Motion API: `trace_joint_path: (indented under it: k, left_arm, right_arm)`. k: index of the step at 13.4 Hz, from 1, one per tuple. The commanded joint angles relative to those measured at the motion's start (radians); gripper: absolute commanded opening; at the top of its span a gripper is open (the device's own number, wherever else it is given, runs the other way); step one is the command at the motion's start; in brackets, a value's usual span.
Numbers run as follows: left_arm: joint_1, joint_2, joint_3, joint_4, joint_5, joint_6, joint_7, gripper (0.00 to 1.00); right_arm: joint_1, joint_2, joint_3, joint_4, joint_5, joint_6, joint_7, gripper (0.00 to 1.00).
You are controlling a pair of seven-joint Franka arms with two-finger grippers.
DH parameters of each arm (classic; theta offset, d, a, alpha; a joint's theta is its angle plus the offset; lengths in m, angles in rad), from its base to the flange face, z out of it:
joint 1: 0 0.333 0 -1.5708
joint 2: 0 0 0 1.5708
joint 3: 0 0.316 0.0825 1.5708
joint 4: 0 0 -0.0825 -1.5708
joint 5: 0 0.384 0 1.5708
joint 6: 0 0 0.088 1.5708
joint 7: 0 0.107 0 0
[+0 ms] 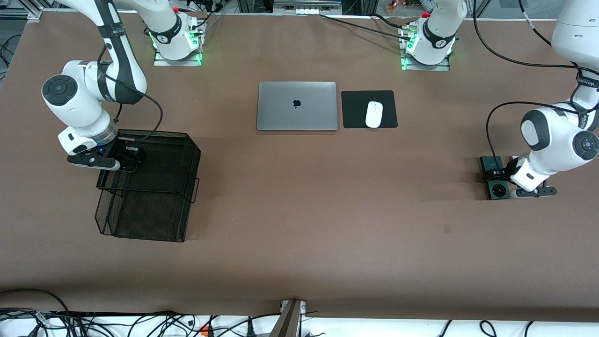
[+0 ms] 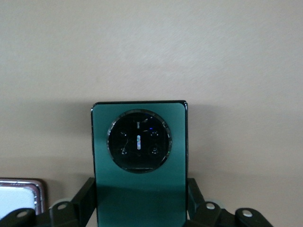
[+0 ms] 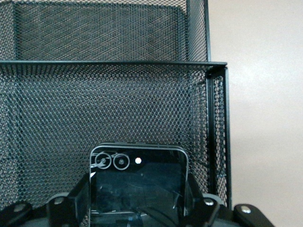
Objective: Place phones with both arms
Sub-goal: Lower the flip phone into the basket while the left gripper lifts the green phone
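A: Where the left gripper sits low at the right edge of the front view, what is it doing?

B: Its fingers are pressed against the long sides of the green phone, which is held just above the brown table. The round camera ring faces up. A pale phone lies just beside it, only a corner showing at the lower left of the left wrist view.

A: And the right gripper?

B: At the left of the front view, over the upper tier of the black mesh tray. It pinches the black phone by its side edges, lenses up; whether the phone rests on the mesh I cannot tell.

A: Anything else on the table?

B: A closed grey laptop at upper centre, and beside it a white mouse on a black pad.
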Motion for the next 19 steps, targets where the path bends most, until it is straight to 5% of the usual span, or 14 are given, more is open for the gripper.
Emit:
trace_joint_path:
  k: [1,6,12,17,19]
  left_arm:
    - [-0.021,0.009,-0.061,0.070,-0.019,-0.072,-0.085,0.00]
    - [-0.196,0.015,-0.064,0.104,-0.019,-0.082,-0.279,0.00]
    - [-0.458,0.019,-0.063,0.147,-0.008,-0.115,-0.448,0.00]
    - [-0.710,0.160,-0.063,0.456,-0.008,-0.312,-0.719,0.00]
    - [-0.787,0.219,-0.063,0.537,-0.010,-0.313,-0.812,0.00]
  right_arm:
    - [0.008,-0.010,-0.009,-0.004,0.029,0.019,-0.006,0.95]
    - [0.009,-0.023,-0.008,0.025,0.063,-0.015,-0.016,0.99]
    - [0.017,-0.021,0.001,0.350,0.066,-0.525,-0.006,0.99]
    - [0.029,0.082,0.003,0.653,0.196,-0.824,-0.003,0.99]
    - [0.028,0.092,0.003,0.682,0.201,-0.848,-0.005,0.99]
